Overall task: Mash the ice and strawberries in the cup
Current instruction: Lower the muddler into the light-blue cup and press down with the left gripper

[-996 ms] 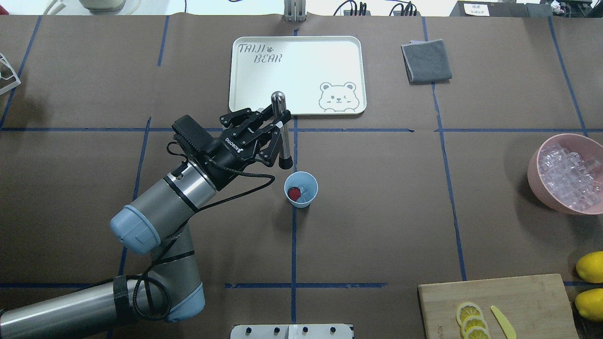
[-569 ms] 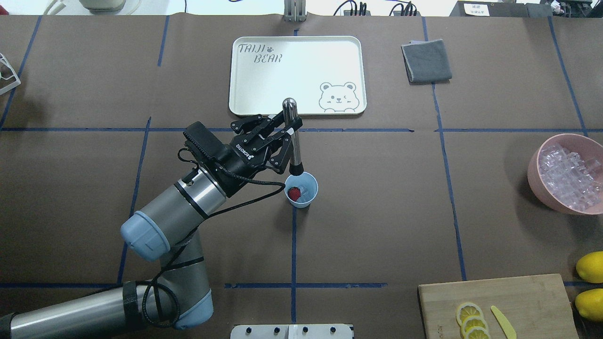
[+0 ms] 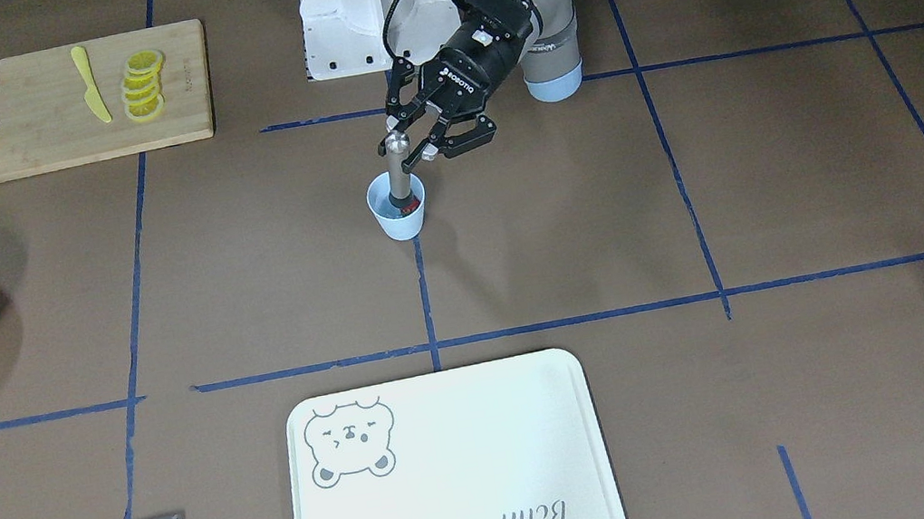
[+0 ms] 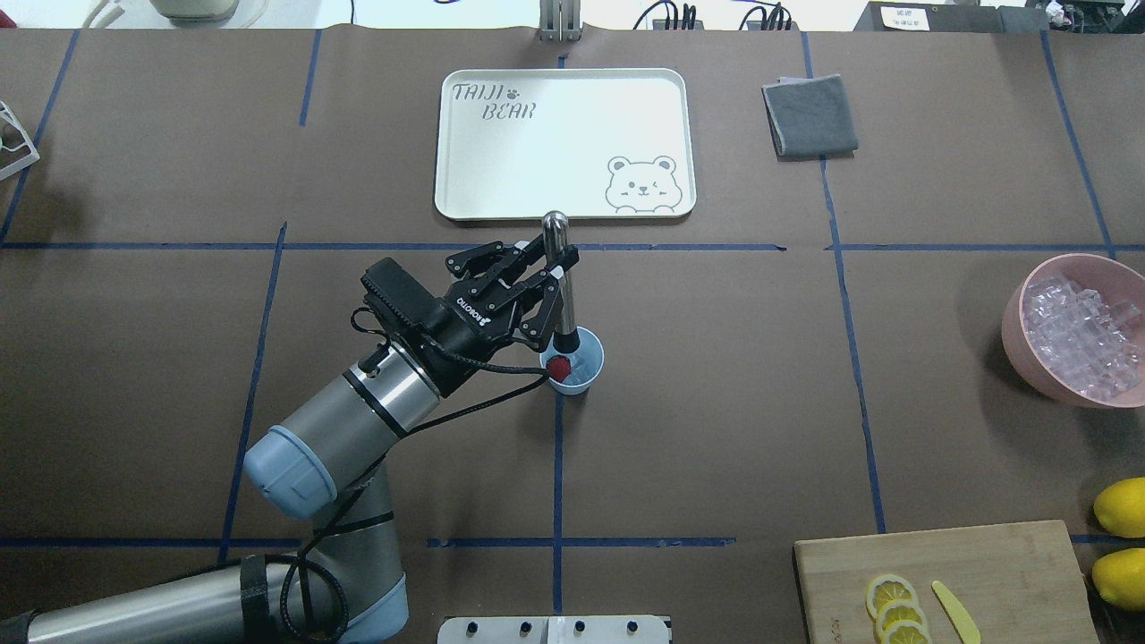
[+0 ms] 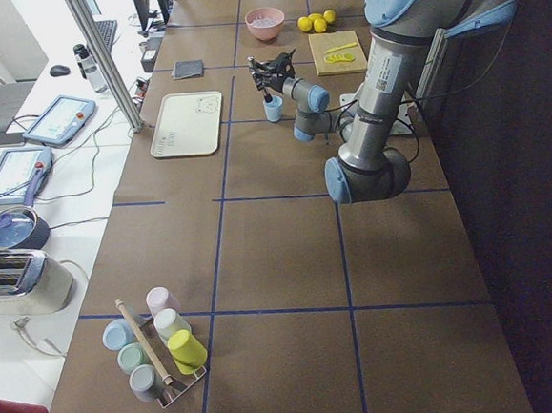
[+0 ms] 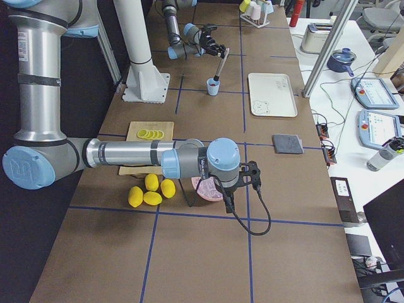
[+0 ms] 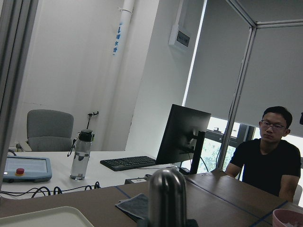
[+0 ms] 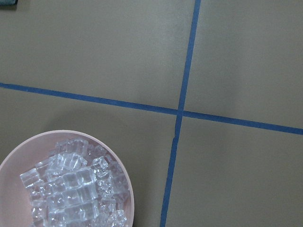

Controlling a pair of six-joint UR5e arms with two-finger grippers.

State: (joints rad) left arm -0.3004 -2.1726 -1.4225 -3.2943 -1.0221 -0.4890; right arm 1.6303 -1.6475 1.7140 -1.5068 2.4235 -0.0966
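The small light-blue cup (image 4: 586,368) (image 3: 399,221) stands near the table's middle on a blue tape line. A red strawberry (image 4: 559,366) lies inside it, against the near-left wall. My left gripper (image 4: 559,261) (image 3: 407,148) is shut on a steel muddler (image 4: 560,286) (image 3: 395,176), held nearly upright, its black tip down inside the cup beside the berry. Ice inside the cup is hidden by that tip. Loose ice cubes (image 4: 1082,335) (image 8: 71,184) fill a pink bowl (image 4: 1013,313) at the right. My right gripper (image 6: 228,201) hangs over that bowl; it is open.
A white bear tray (image 4: 564,98) lies beyond the cup, a grey cloth (image 4: 809,114) to its right. At the near right are a cutting board (image 4: 984,555) with lemon slices (image 4: 894,613) and a yellow knife, and whole lemons (image 4: 1123,505). A person sits past the table's right end.
My left gripper has carried the muddler right and toward the robot, then down. Its black tip has gone from beside the cup into the cup. The cup has stayed put.
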